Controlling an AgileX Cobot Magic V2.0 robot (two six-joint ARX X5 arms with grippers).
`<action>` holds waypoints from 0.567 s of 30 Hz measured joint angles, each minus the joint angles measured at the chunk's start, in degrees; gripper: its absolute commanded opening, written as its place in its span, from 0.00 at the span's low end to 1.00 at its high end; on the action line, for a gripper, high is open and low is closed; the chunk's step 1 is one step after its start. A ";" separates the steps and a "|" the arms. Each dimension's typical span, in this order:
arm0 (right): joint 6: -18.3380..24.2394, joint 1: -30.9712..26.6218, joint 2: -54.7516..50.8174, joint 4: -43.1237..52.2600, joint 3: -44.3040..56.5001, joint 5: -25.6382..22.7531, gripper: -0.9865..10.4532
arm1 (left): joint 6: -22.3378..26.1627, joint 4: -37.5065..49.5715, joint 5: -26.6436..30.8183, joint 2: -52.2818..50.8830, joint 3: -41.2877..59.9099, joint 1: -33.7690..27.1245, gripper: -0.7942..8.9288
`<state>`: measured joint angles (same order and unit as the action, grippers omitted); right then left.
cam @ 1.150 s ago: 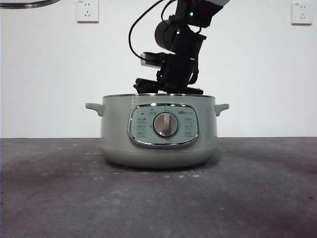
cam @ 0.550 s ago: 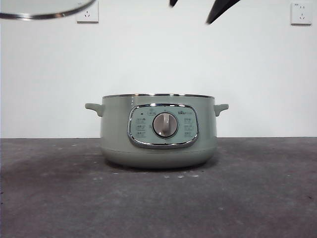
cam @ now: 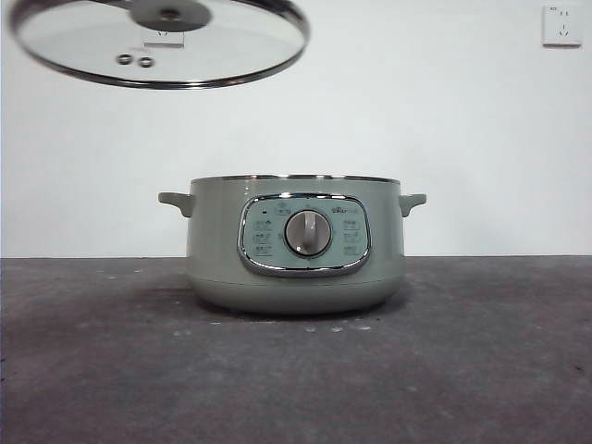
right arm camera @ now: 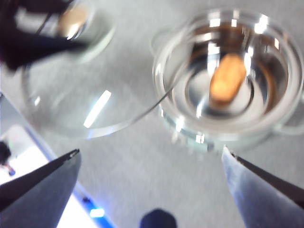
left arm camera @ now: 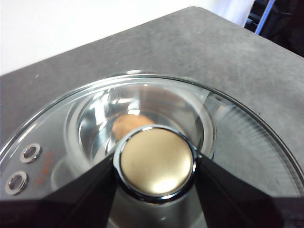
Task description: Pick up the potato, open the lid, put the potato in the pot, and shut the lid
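The pot (cam: 295, 245) stands on the table (cam: 481, 370), centre of the front frame. The potato (right arm camera: 228, 79) lies inside it. My left gripper (left arm camera: 156, 164) holds the lid (cam: 159, 42) at that frame's upper left, above the pot.

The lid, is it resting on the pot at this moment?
No. In the front view the lid hangs in the air, high and to one side of the pot, whose rim is uncovered.

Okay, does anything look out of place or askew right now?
Only the lid: it hangs tilted in the air, up and to one side of the open pot, held at its knob by the left pincer. The potato lies inside the pot.
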<state>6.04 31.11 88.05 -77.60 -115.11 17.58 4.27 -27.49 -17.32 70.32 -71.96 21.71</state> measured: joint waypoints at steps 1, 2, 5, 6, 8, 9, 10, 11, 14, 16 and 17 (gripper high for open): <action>-0.02 -0.02 -1.77 0.00 2.82 -0.02 0.52 | 0.24 0.11 0.04 2.32 -2.14 0.26 0.07; 0.00 0.00 -4.24 0.00 6.67 -0.11 0.52 | 0.52 0.26 0.13 5.20 -4.70 0.61 0.07; 0.00 0.00 -11.56 -0.02 17.00 -0.28 0.52 | 1.03 0.61 0.37 12.74 -10.75 1.68 0.07; -0.04 0.00 -14.25 -0.02 20.44 -0.90 0.52 | 1.16 0.63 0.33 15.45 -12.76 2.25 0.07; -0.28 0.00 -19.08 -0.02 25.97 -2.56 0.52 | 1.29 0.74 0.44 20.26 -16.41 3.52 0.07; -0.63 0.00 -21.24 -0.02 28.17 -3.28 0.52 | 1.31 0.83 1.16 22.34 -17.99 4.15 0.07; -1.05 0.00 -23.93 -0.02 30.62 -4.17 0.52 | 1.79 1.31 2.43 24.72 -19.56 4.87 0.07; -1.36 0.00 -25.40 -0.02 31.85 -4.35 0.52 | 2.12 1.51 3.19 25.92 -20.24 5.14 0.07; -2.71 0.00 -30.40 -0.02 34.71 -4.87 0.52 | 2.60 2.27 3.74 29.75 -22.03 5.84 0.07; -3.76 0.00 -33.77 -0.02 36.13 -5.70 0.52 | 2.67 3.45 3.82 31.65 -22.12 6.01 0.07; -4.37 0.00 -35.43 -0.02 36.72 -6.29 0.52 | 2.71 3.91 3.93 32.52 -22.14 6.14 0.07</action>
<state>1.67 31.11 52.62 -77.62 -78.39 11.29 6.98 -23.57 -13.39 102.85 -94.11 27.86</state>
